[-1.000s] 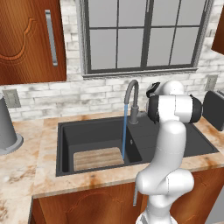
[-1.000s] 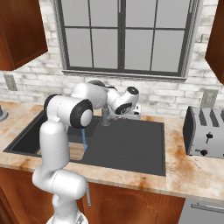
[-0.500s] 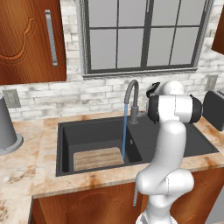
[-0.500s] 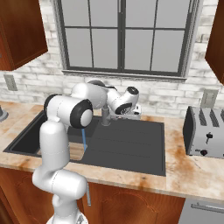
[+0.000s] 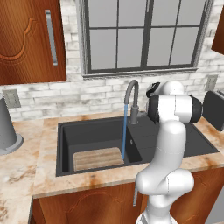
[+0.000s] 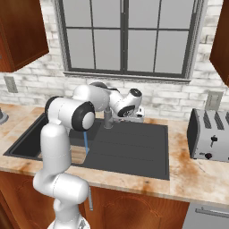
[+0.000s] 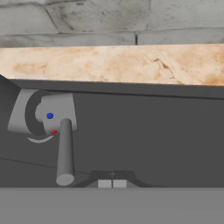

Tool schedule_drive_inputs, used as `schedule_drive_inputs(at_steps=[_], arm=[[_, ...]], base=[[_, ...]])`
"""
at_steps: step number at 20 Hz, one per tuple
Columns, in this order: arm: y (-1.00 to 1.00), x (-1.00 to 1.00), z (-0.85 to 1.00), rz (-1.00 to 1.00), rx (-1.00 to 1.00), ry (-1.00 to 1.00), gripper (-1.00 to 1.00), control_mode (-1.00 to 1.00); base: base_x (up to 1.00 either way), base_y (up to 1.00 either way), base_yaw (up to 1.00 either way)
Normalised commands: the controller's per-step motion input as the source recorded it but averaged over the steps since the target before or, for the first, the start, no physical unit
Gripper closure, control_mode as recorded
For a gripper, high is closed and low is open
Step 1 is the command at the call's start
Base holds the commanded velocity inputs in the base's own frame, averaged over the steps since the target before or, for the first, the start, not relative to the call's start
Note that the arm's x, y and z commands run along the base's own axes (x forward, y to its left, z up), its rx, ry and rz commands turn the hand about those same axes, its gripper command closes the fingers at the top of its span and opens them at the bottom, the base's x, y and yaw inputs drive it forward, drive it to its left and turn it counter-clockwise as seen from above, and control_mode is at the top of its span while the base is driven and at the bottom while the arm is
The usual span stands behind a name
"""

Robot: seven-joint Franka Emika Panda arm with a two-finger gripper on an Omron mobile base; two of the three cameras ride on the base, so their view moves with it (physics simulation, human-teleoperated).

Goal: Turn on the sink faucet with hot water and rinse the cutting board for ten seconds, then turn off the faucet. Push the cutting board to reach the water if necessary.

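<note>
The dark grey sink faucet (image 5: 131, 94) stands behind the black sink (image 5: 65, 140), and a thin blue stream of water (image 5: 124, 131) runs from its spout. The stream lands at the right edge of the tan cutting board (image 5: 97, 158), which lies flat in the basin. In the hand view the faucet base (image 7: 41, 116) carries a blue and a red dot, and its lever (image 7: 65, 151) points toward the camera. My gripper (image 7: 112, 183) is shut and empty, just right of the lever's tip and over the dark drainboard (image 7: 153, 131). From the right, my hand (image 6: 129, 105) hovers beside the faucet base (image 6: 108, 120).
A silver toaster (image 6: 210, 134) sits on the beige marbled counter (image 6: 188, 174) to the right of the sink. A grey cylindrical vessel (image 5: 6, 129) stands on the counter at the far left. Brick wall and a window rise behind the faucet.
</note>
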Motion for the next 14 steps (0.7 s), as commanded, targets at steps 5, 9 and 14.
schedule_drive_inputs(at_steps=[5, 9, 14], arm=[[0.0, 0.0, 0.0, 0.0, 0.0, 0.0, 1.0, -1.0], [0.0, 0.0, 0.0, 0.0, 0.0, 0.0, 1.0, -1.0], [0.0, 0.0, 0.0, 0.0, 0.0, 0.0, 1.0, -1.0]], base=[[0.0, 0.0, 0.0], [0.0, 0.0, 0.0], [0.0, 0.0, 0.0]])
